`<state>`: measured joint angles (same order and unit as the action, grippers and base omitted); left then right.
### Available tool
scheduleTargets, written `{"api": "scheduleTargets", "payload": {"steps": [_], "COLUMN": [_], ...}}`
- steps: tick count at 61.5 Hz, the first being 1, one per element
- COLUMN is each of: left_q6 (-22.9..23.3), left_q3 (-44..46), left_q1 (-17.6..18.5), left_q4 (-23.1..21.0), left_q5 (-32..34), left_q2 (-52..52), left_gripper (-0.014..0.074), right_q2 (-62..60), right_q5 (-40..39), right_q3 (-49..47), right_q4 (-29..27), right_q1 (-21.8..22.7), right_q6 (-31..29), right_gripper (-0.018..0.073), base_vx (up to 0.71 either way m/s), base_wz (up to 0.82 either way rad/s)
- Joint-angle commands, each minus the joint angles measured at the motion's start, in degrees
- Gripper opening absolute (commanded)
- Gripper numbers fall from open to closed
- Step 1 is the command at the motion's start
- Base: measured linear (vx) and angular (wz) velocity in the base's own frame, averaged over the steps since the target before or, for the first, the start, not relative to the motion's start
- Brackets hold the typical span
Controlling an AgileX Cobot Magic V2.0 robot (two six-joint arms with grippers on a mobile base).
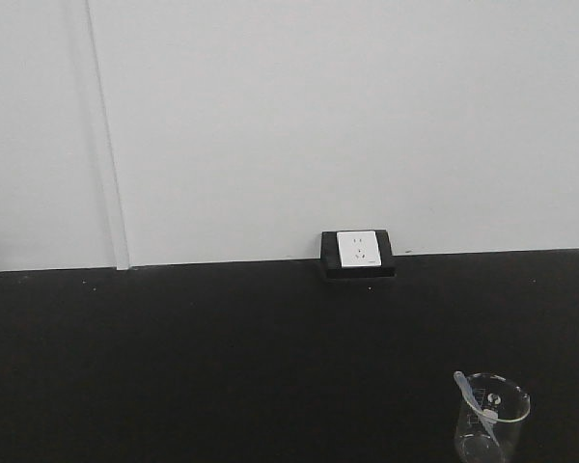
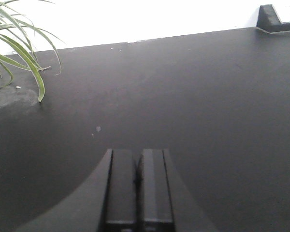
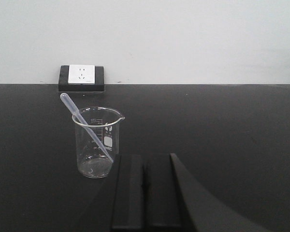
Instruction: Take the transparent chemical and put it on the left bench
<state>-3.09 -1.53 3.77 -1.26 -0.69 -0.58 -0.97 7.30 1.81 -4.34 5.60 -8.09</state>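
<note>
Your right gripper (image 3: 145,193) pressed together, just right of glass beaker (image 3: 97,153) on black bench (image 3: 222,125). Transparent pipette (image 3: 86,127) leans inside beaker, bulb up toward socket box (image 3: 81,77) at bench's back edge. Left gripper (image 2: 139,188) likewise pressed together, spider plant (image 2: 19,43) to its left.

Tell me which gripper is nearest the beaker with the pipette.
The right gripper: the beaker holding the pipette stands just beside its jaws. The left gripper sees no beaker.
</note>
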Motion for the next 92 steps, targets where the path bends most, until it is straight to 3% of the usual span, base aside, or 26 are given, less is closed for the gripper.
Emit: {"api": "scheduleTargets", "payload": {"steps": [1,55,65,70,77,92], "left_q6": [0.45,0.45,0.45,0.45,0.45,0.45], "left_q3": [-0.93,-0.93,-0.93,-0.93,-0.93,-0.93], "left_q1": [0.1,0.1,0.1,0.1,0.1,0.1], "left_q4": [-0.04,-0.04,-0.04,-0.04,-0.04,-0.04], "left_q5": [4.49,4.49,4.49,4.49,4.49,4.49], "left_q2": [-1.1,-1.1,-1.1,-1.1,-1.1,-1.1], "left_gripper": [-0.0004,-0.0004,-0.0004,-0.0004,-0.0004,-0.0004], "right_q2": [-0.28,-0.28,-0.23,0.17,4.85,25.27], "right_q5": [-4.95,-5.35,-10.4,-9.72,-4.52,-4.27], "right_q3": [0.36,0.36,-0.14,-3.51,-12.98,-29.2], "right_q4": [-0.04,-0.04,-1.61,-3.53,-2.08,-0.06], "right_q1": [0.18,0.18,0.18,0.18,0.18,0.18], "right_q6": [-0.61,-0.67,0.96,2.61,-0.17,-3.88], "right_gripper": [-0.0004,-0.0004,-0.0004,-0.0004,-0.0003,0.0], "base_vx": [0.0,0.0,0.0,0.0,0.0,0.0], "base_wz": [0.0,0.0,0.0,0.0,0.0,0.0]}}
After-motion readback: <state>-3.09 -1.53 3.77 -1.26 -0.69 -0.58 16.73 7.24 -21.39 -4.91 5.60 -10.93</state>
